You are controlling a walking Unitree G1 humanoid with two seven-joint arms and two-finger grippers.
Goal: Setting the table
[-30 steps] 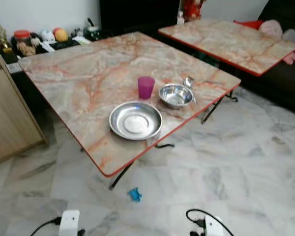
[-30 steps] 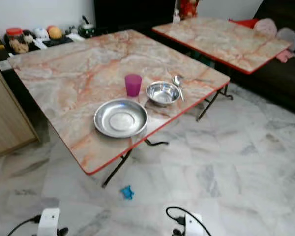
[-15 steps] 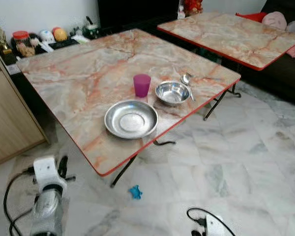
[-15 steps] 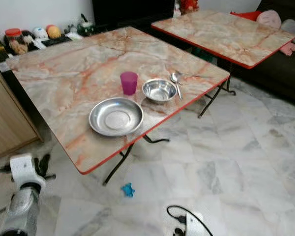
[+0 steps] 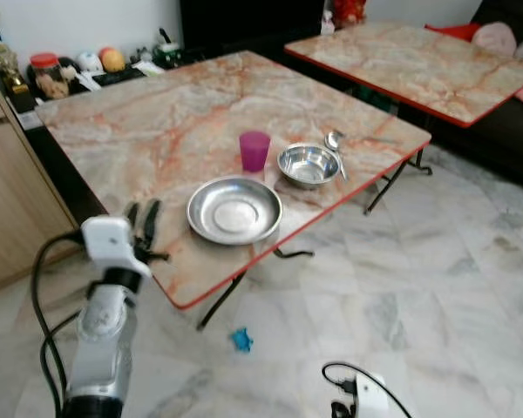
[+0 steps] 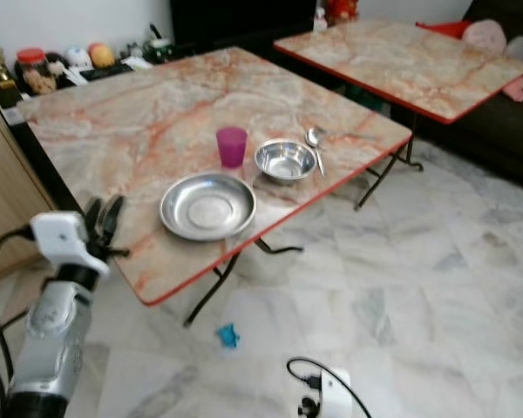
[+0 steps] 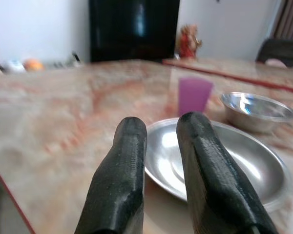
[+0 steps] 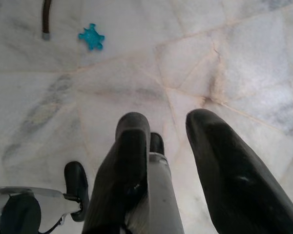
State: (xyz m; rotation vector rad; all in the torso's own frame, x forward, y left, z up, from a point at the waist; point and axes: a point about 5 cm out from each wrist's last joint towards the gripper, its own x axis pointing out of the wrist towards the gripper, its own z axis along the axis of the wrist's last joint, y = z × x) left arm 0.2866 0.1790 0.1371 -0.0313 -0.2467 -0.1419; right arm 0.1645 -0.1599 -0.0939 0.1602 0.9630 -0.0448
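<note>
The second table [image 5: 436, 65] is cut off by the frame edge.

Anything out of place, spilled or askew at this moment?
Only a small blue object on the floor under the table's near edge. The plate, purple cup, bowl and spoon sit upright and tidy, with no spills.

White marble floor [image 5: 471, 287], two marble-top folding desks, near desk [image 5: 157, 131], far desk [image 5: 418, 65], wooden cabinet [image 5: 9, 200], white wall [image 5: 78, 22].
</note>
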